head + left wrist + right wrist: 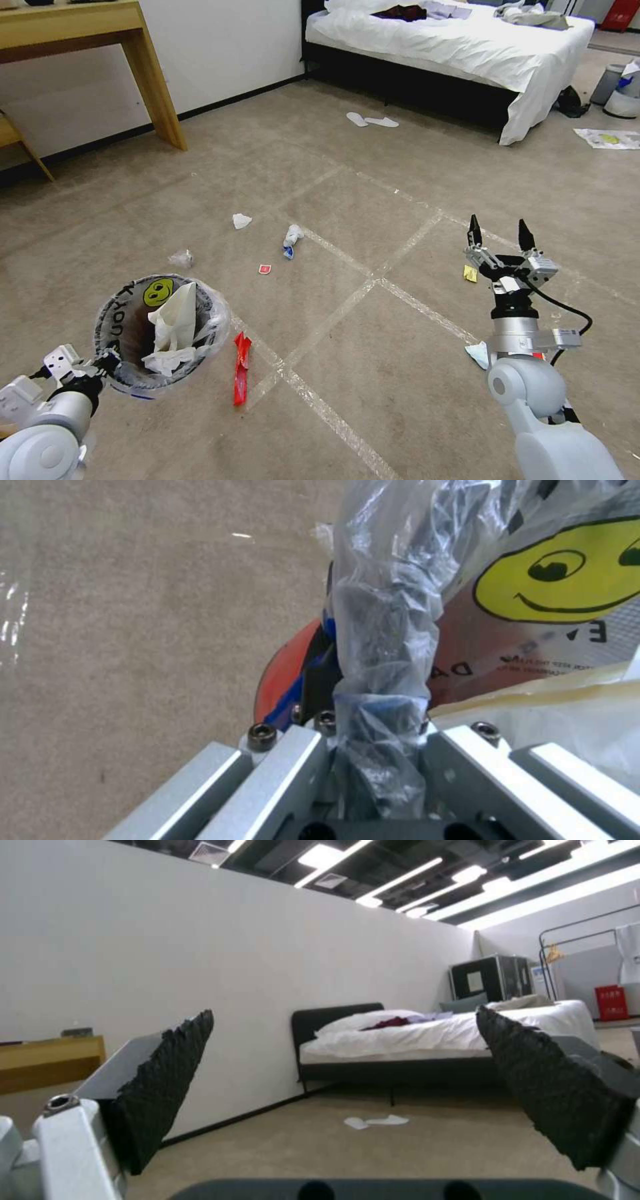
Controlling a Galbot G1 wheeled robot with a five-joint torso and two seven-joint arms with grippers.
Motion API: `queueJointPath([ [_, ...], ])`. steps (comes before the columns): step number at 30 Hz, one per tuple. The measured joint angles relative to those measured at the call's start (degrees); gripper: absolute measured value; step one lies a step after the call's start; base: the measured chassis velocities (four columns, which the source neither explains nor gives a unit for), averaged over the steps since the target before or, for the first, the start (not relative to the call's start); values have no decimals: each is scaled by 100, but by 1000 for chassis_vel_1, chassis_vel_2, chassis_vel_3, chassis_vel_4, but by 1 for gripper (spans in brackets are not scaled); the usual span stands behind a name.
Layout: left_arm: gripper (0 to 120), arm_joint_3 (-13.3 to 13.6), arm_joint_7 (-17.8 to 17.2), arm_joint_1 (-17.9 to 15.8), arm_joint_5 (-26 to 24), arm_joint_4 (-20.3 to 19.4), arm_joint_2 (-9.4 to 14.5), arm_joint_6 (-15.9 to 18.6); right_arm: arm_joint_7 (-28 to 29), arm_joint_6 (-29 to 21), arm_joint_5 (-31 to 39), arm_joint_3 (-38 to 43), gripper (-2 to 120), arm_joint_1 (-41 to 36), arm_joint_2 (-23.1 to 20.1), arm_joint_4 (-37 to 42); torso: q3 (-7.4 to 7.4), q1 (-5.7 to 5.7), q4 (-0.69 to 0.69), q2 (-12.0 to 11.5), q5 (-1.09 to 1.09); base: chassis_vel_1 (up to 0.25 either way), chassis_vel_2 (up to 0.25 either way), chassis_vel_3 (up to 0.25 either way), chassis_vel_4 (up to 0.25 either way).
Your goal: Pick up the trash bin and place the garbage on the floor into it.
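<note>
The trash bin (125, 301), with its black rim, yellow smiley and clear liner, hangs at the lower left and holds white crumpled paper. My left gripper (109, 364) is shut on its near rim; the left wrist view shows the jaws clamped on the liner-wrapped rim (380, 705) beside the red body (280, 672). Garbage lies on the floor (373, 200): a long red wrapper (241, 360) next to the bin, a small red wrapper (265, 269), a white-and-blue wad (291, 240), a white tissue (241, 221), crumpled clear plastic (181, 259) and a yellow wrapper (471, 274). My right gripper (500, 233) (341, 1014) is open and empty, raised at the right.
A wooden table leg (157, 87) stands at the back left. A bed (467, 47) with white sheets is at the back, with white slippers (372, 121) in front of it. A grey bin (610, 83) and a paper sheet (610, 138) are far right. A pale scrap (480, 353) lies beside my right arm.
</note>
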Motion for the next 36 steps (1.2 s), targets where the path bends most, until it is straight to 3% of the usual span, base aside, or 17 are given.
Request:
queueJointPath([
  [36, 0, -47, 7, 39, 19, 148, -50, -20, 32, -42, -78, -347, 100, 274, 119, -322, 0, 0, 0, 0, 0, 0, 0, 0, 0],
])
